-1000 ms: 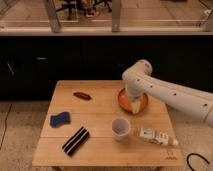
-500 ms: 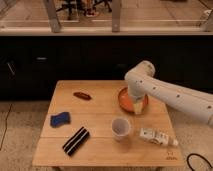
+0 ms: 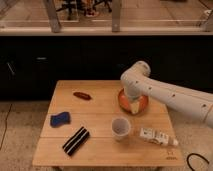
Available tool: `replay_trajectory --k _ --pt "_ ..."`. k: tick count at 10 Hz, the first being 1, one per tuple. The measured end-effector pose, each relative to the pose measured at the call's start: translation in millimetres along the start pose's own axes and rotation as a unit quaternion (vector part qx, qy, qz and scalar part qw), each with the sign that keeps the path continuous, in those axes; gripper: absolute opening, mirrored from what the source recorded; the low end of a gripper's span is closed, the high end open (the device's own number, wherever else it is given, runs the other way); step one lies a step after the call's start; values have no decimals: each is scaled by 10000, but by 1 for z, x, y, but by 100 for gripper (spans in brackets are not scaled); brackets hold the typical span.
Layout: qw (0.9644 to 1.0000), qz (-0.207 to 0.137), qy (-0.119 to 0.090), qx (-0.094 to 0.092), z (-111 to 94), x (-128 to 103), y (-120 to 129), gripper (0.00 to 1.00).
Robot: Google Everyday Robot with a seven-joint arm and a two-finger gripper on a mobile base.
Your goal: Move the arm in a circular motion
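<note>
White, thick-jointed tubular robot arm (image 3: 165, 95) reaches in over the wooden worktop (image 3: 100, 107), its pale yellowish gripper (image 3: 134, 106) well above the table, in front of the orange bowl (image 3: 144, 103) in the view; open or closed, I cannot tell. Looks mid-circle to me; next, a smooth sweep clearing the white cup (image 3: 120, 128).

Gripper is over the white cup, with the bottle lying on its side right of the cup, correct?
Not quite: the camera view shows the gripper in front of the orange bowl, which is behind the white cup. The bottle does lie on its side right of the cup.
</note>
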Motion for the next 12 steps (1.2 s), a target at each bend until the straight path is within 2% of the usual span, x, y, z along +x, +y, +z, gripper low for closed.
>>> replay_trajectory --k 7,12 --pt "9999 -135 53 72 3 11 1 80" --pt "9994 -324 79 131 4 9 -1 80"
